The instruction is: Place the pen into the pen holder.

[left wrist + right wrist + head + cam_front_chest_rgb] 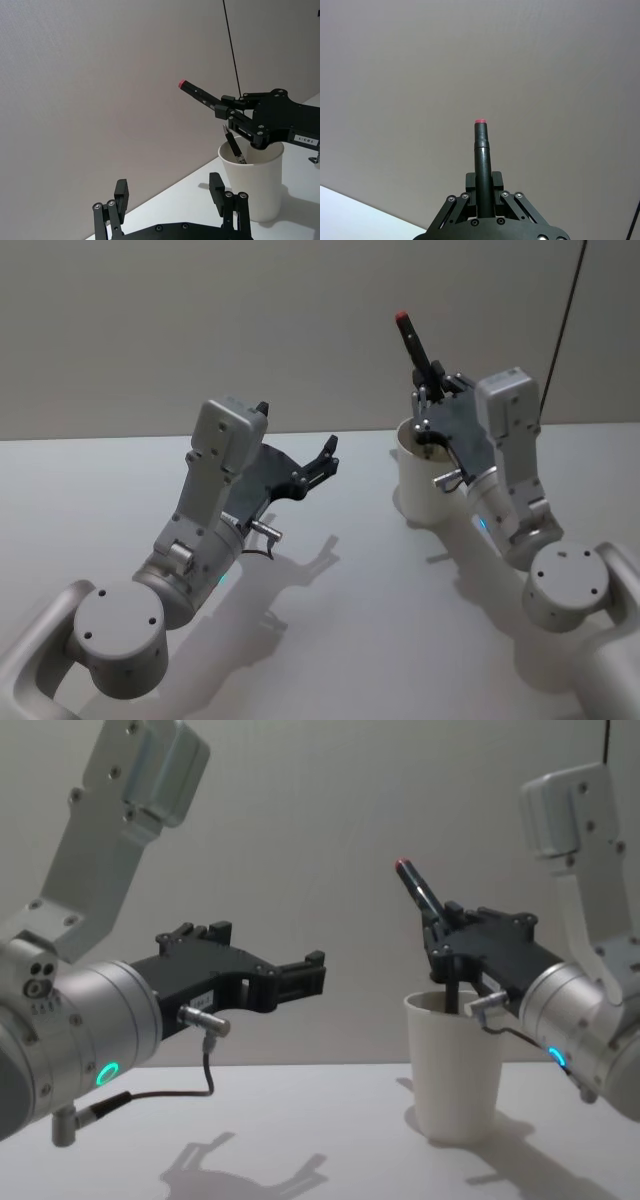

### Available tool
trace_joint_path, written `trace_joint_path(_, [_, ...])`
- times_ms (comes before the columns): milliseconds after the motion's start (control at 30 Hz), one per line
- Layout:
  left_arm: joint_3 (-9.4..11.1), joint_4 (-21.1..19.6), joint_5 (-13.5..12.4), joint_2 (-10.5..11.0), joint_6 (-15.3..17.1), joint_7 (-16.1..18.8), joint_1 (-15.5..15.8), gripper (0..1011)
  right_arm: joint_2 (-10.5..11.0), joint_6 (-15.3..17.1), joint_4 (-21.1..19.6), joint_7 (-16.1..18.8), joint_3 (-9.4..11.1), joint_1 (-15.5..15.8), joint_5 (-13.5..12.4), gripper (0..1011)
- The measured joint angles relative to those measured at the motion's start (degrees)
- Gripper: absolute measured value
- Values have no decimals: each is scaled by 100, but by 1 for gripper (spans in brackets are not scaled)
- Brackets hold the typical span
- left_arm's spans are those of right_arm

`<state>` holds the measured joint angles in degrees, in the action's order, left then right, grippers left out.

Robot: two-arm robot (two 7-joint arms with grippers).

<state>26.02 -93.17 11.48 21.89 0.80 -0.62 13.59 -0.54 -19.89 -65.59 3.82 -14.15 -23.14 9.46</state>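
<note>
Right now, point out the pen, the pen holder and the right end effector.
pen (197, 93), left wrist view, on the upper barrel below the red cap.
pen holder (455, 1065), chest view, on the cup's white side wall.
right end effector (482, 187), right wrist view, between the fingertips clamping the pen.

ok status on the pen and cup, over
Right gripper shut on pen, tip just inside white paper cup, red end up and tilted. Left gripper open, idle, clear of cup. Nothing in the way.

You are working in what looks like a bare robot test bench or lab rather than any lived-in room. A plain white table (330, 640) runs up to a blank grey wall (200, 330), and a thin black cable (563, 320) hangs down in front of that wall at the right.
</note>
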Motion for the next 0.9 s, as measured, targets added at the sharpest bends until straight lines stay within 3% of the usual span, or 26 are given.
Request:
trace_joint_path(600, [0,0,0,0,0,0,0,1001,-115,-201,485,30,-40,-239,-112,183])
trace_joint_path(900, [0,0,0,0,0,0,0,1001,-137,-236,572,31,-46,-283,-133,442])
